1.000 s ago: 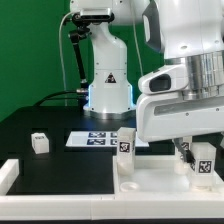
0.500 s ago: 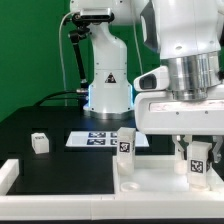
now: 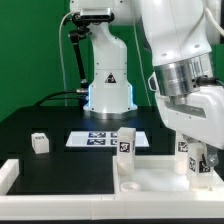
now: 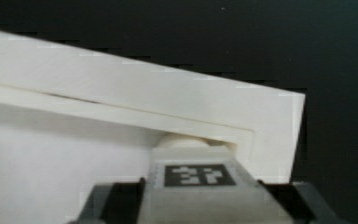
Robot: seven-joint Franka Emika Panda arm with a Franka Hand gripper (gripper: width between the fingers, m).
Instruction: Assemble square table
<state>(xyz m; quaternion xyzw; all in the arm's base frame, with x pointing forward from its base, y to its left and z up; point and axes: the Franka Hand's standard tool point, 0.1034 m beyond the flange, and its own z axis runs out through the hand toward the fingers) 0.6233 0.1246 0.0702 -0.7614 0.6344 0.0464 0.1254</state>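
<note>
While one leg (image 3: 38, 143) lies loose on the black surface (image 3: 60, 165), a second leg (image 3: 126, 142) stands on the single square panel (image 3: 150, 178) and a third leg (image 3: 201, 160) sits gripped between the jaws; green wall (image 3: 30, 50) behind.

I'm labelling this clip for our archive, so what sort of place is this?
Probably a robotics lab bench: a green backdrop, a black tabletop with the marker board, and a robot arm whose tool grips a tagged leg at the square panel.

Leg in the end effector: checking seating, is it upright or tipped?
Upright: the leg stands vertical on the panel in the exterior view.
</note>
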